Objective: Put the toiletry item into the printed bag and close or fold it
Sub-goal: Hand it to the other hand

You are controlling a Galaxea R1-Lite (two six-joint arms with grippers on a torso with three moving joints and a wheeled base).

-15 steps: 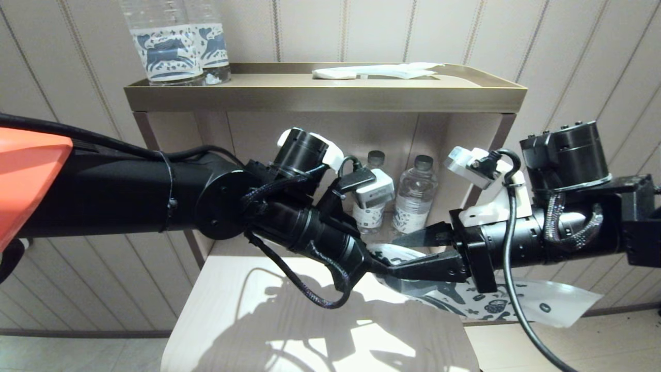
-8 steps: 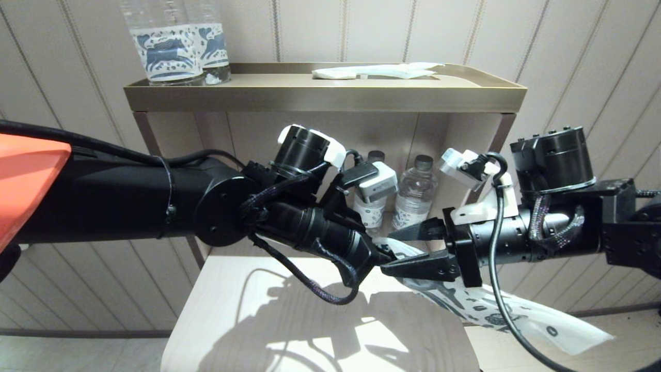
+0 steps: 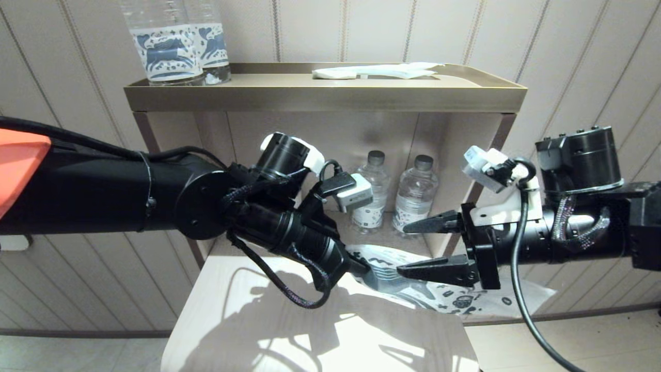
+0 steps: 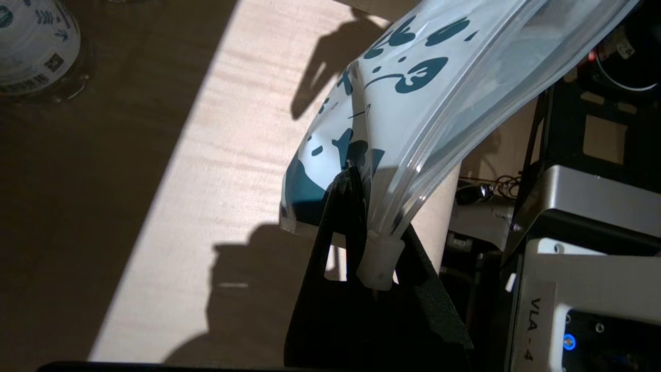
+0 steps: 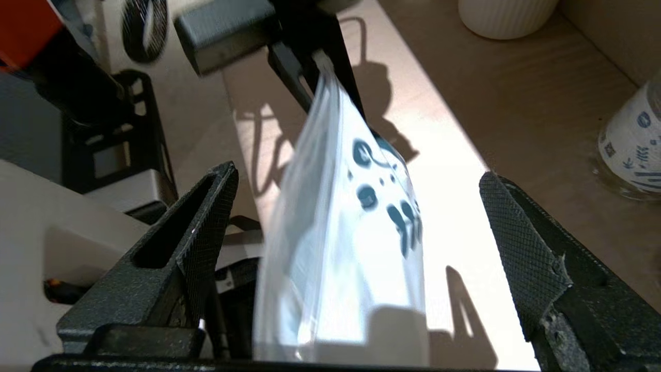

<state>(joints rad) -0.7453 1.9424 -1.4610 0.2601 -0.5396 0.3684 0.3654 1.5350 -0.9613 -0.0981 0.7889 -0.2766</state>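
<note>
The printed bag, white with dark blue doodles, hangs slanting above the pale table. My left gripper is shut on one end of it. In the left wrist view the fingers pinch the bag beside a small white ribbed piece at the bag's clear edge. My right gripper stands wide open around the bag without touching it. The right wrist view shows the bag loose between the spread jaws of that gripper. The toiletry item does not show as a separate thing.
Behind stands a shelf unit with a gold tray top carrying two horse-label bottles and a white wrapped packet. Two small water bottles stand in its niche. The pale wooden table lies below both arms.
My right gripper has opened wider and shifted slightly to the right, still not holding the bag. The left gripper has shifted slightly left and still holds it; the bag's free end has swung.
</note>
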